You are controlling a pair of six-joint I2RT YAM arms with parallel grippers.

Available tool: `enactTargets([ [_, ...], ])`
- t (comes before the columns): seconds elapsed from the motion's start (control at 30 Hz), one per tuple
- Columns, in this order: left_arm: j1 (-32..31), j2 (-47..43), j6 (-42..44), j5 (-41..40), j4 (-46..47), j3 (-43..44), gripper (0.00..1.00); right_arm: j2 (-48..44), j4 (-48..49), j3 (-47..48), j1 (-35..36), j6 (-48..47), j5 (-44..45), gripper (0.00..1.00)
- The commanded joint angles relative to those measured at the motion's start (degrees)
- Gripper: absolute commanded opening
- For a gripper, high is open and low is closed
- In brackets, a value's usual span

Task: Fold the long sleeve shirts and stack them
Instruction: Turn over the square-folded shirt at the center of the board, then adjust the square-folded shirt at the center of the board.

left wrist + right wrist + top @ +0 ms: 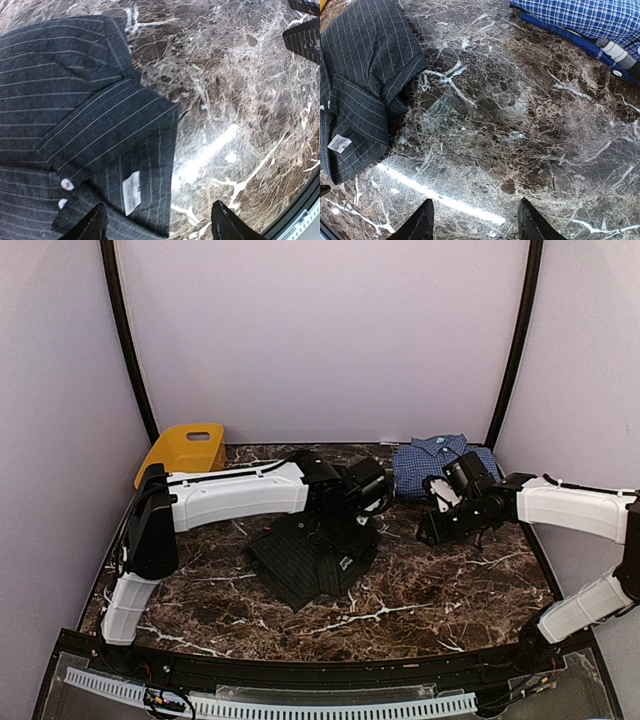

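Wide left claw point(162, 225) over black shirt point(75, 100) edge; wide right claw point(476, 222) near it

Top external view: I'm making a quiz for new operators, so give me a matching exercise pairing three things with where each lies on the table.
Things:
1. black pinstriped shirt
2. blue checked shirt
3. yellow basket

Places:
A. far left corner
B. middle of the table
C. far right side

Pairs: 1-B, 2-C, 3-A
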Motion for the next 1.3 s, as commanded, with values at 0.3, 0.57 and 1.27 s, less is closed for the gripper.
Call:
enactTargets([
  [0.3, 4.8, -20.9, 2.7, -6.5, 10.3, -24.3, 0.89, -2.8, 10.3, -3.8, 0.7, 4.2, -9.0, 0.58],
  [0.57, 15.3, -27.4, 1.8, 7.9, 24.9, -43.2, 0.89, -2.6, 7.1, 1.6, -0.9, 6.2, -0.6, 0.72],
  [1.27, 9.5, -34.3, -13.7, 27.3, 47.2, -69.5, 0.85, 0.5, 12.3, -2.5, -0.9, 8.4, -8.8, 0.73],
])
